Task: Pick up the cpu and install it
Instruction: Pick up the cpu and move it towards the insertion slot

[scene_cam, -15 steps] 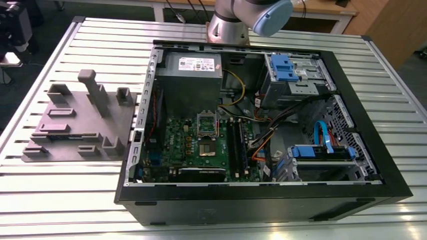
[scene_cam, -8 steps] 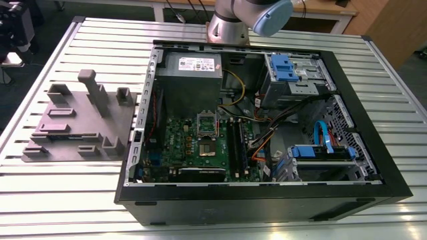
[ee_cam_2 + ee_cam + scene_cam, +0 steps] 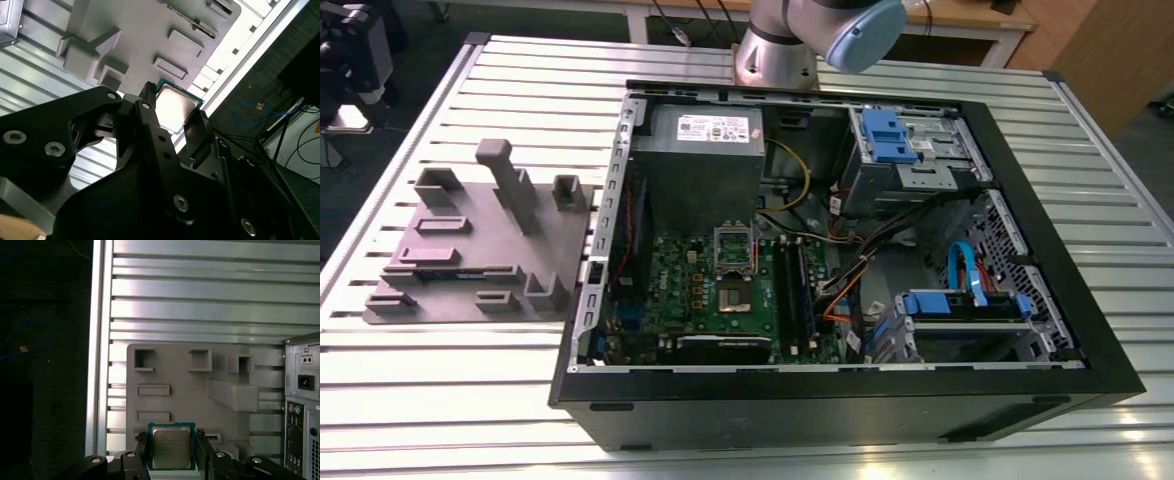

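The cpu is a small square chip with a shiny silver top and a thin green rim. It sits between the two black fingers of my gripper, which is shut on its opposite edges. In the second wrist view the cpu shows in the same grip of the gripper, held well above the grey plastic fixture. The motherboard's silver-framed socket lies inside the open computer case in the exterior view.
The grey fixture with raised blocks and pockets sits on the slatted metal table, at the exterior view's left of the case. Cables, drive bays with blue clips and a power supply crowd the case. The arm's base stands behind the case.
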Controlling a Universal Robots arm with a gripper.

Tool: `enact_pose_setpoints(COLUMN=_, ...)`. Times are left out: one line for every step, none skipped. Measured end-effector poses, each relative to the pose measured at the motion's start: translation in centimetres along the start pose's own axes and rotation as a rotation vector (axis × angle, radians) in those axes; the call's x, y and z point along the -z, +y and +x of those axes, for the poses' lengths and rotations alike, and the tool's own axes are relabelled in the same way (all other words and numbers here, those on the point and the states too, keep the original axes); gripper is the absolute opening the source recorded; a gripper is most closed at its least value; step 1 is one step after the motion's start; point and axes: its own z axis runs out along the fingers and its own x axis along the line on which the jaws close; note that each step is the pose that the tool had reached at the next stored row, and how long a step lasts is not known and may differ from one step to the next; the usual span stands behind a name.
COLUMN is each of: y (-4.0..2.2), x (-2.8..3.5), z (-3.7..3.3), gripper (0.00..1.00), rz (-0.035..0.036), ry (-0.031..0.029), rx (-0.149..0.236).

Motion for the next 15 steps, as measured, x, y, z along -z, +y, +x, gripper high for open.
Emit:
enact_pose_setpoints(y=0.01, x=0.00, z=-0.05, gripper=0.47, rz=0.0000, ry=0.0000, rx=0.000)
enact_pose_setpoints(y=0.00, x=0.00, z=-0.10, gripper=0.47, rz=0.0000, ry=0.0001, rx=0.000)
enact_pose_setpoints(y=0.00, x=0.00, z=-0.15, gripper=0.47, rz=0.0000, ry=0.0000, rx=0.000)
enact_pose_setpoints(y=0.00, x=0.00, z=-0.20, gripper=0.47, rz=0.0000, ry=0.0001, rx=0.000)
enact_pose_setpoints(y=0.01, x=0.00, z=-0.24, gripper=0.47, rz=0.0000, ry=0.0001, rx=0.000)
enact_pose_setpoints(y=0.00, x=-0.01, z=-0.26, gripper=0.47, rz=0.0000, ry=0.0000, rx=0.000)
enact_pose_setpoints(y=0.00, x=-0.01, z=-0.29, gripper=0.47, rz=-0.0001, ry=0.0000, rx=0.000)
enact_pose_setpoints(y=0.00, x=0.00, z=-0.32, gripper=0.47, rz=0.0000, ry=0.0000, rx=0.000)
enact_pose_setpoints(y=0.00, x=-0.01, z=-0.36, gripper=0.47, rz=0.0000, ry=0.0000, rx=0.000)
enact_pose_setpoints(y=0.00, x=0.00, z=-0.39, gripper=0.47, rz=0.0000, ry=0.0001, rx=0.000)
enact_pose_setpoints(y=0.00, x=-0.01, z=-0.43, gripper=0.47, rz=0.0000, ry=0.0000, rx=0.000)
enact_pose_setpoints(y=0.00, x=-0.01, z=-0.45, gripper=0.47, rz=0.0000, ry=0.0001, rx=0.000)
enact_pose_setpoints(y=0.00, x=-0.01, z=-0.50, gripper=0.47, rz=0.0000, ry=0.0001, rx=0.000)
enact_pose_setpoints(y=0.00, x=0.00, z=-0.54, gripper=0.47, rz=0.0000, ry=0.0001, rx=0.000)
enact_pose_setpoints(y=0.00, x=-0.01, z=-0.57, gripper=0.47, rz=0.0000, ry=0.0000, rx=0.000)
